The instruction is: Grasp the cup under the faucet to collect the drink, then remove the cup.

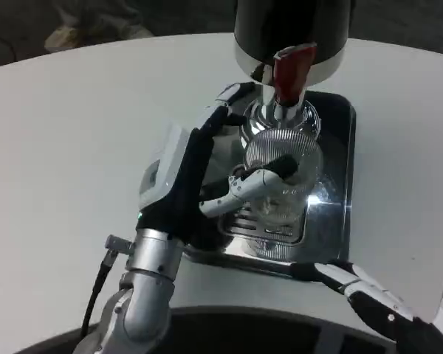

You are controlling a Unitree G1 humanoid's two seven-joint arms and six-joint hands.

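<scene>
The ribbed clear cup (282, 166) sits under the red-handled faucet (289, 72), on the steel drip tray (340, 199). The left robot hand (221, 166) is open beside it. It looks light, slick and crushable; mid-wall hold suits. The right robot hand (369, 291) rests empty, fingers apart, on the surface (74, 133).

Left hand (207, 173) fingers (255, 181) open beside cup (280, 177), right hand (369, 291) fingers extended
</scene>
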